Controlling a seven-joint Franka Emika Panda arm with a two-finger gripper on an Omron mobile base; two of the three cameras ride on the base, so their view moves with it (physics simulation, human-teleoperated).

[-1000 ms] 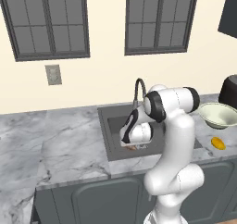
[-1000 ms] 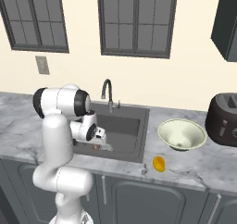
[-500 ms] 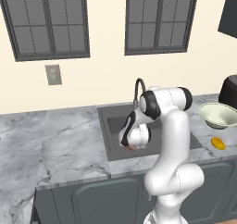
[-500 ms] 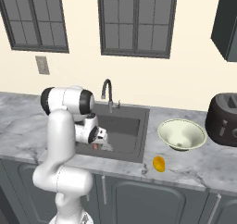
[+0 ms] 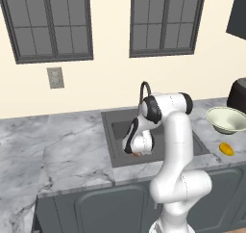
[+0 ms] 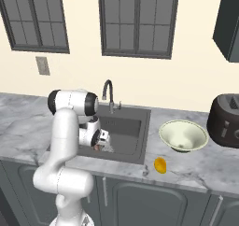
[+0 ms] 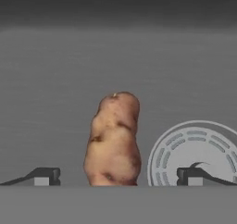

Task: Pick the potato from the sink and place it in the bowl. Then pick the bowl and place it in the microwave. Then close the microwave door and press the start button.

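Grey sink (image 7: 55, 70) floor under potato (image 7: 113, 140), drain (image 7: 194, 149) beside.

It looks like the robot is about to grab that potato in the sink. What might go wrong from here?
The gripper is open with the potato between its fingertips but untouched; the lumpy shape may slip or roll as they close. The round drain lies right beside it, so a nudged potato might settle there. Lifting out, the arm passes close to the faucet and could bump it.

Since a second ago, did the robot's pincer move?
Yes. The pincer sank lower into the sink, away from the faucet, toward the potato.
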